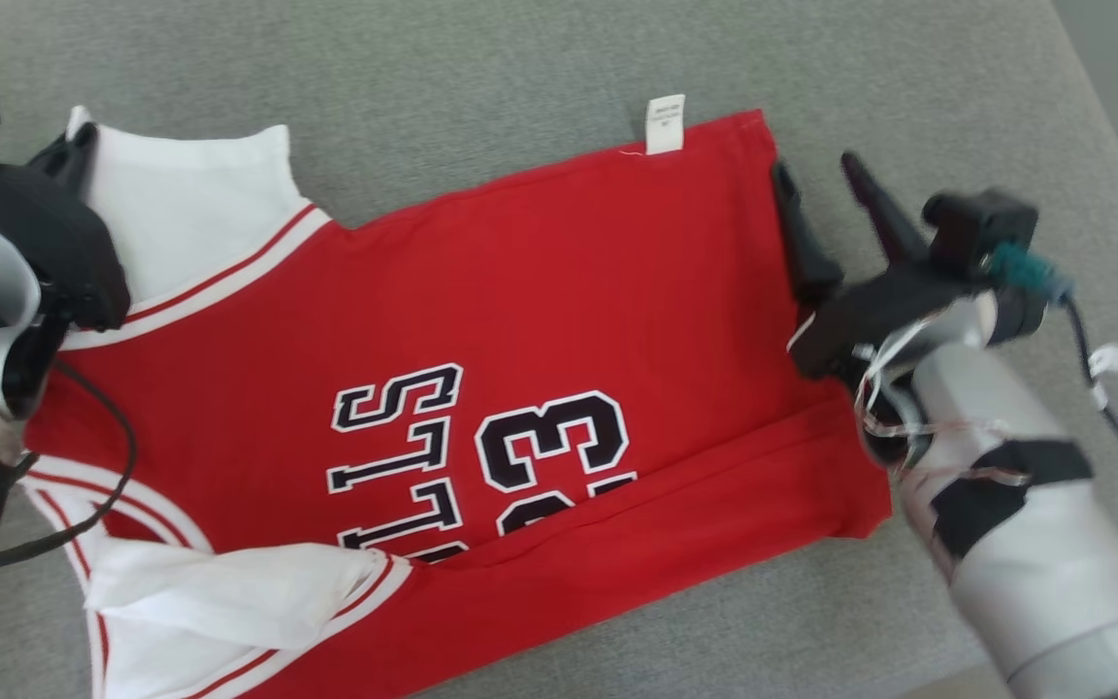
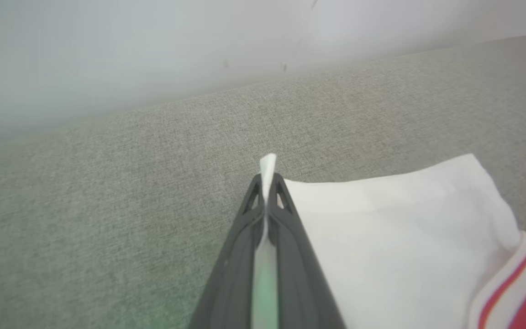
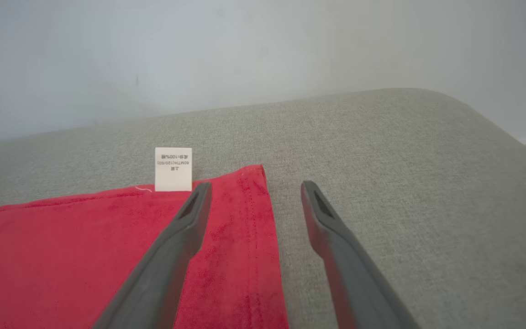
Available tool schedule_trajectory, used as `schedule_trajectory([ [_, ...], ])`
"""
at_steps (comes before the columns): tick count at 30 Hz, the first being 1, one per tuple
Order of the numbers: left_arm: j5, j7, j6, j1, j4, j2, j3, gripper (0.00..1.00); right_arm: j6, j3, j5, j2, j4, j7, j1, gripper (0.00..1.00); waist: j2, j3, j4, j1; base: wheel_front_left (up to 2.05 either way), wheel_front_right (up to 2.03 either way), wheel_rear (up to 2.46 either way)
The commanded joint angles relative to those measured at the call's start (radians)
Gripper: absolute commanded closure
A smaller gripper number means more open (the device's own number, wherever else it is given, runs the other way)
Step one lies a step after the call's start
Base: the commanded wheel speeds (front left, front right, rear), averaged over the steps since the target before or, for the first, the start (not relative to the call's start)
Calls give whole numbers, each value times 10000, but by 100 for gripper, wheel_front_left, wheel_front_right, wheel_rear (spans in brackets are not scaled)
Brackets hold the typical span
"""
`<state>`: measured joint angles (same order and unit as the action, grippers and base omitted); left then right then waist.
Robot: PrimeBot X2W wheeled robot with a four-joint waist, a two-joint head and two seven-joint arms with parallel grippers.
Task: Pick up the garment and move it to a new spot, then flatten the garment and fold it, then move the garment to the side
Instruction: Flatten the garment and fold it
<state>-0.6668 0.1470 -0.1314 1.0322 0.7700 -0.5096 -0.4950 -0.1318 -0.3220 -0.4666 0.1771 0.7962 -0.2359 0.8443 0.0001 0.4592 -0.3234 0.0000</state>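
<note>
L claw (image 2: pixel 267 183) clenched on white sleeve (image 2: pixel 395 237) of garment (image 1: pixel 520 291), R claw (image 3: pixel 254 189) released, astride red hem (image 3: pixel 256 246)

The garment (image 1: pixel 540 282) is coloured red, with white sleeves, striped trim and black, white-edged lettering. The cushion (image 1: pixel 481 68) is woven in grey.

Bright, diffuse light, faint shadows, slight motion blur, hazy wrist-view backgrounds

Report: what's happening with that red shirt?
Left gripper shut on white sleeve. Right gripper open over hem. Jersey spread on grey cushion, near edge folded.
</note>
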Motion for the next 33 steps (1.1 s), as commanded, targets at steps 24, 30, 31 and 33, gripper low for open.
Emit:
schedule_trajectory([
  [24,-899,-1089,21,696,-974,417,-1372,100,17,-1635,-1554,785,3438,1337,2720,100,-1,252,1365,0,0,0,0],
  [30,-1120,-1667,21,799,-871,266,-1397,100,17,-1730,-1638,904,3811,590,2953,100,-1,86,1390,0,0,0,0],
  [31,-1182,-1732,21,733,-866,251,-1434,100,17,-1783,-1648,891,3828,506,2887,100,-1,29,1392,0,0,0,0],
  [33,-1346,-1926,22,537,-909,166,-1482,100,17,-1914,-1772,846,3758,359,2646,100,-1,-109,1393,0,0,0,0],
])
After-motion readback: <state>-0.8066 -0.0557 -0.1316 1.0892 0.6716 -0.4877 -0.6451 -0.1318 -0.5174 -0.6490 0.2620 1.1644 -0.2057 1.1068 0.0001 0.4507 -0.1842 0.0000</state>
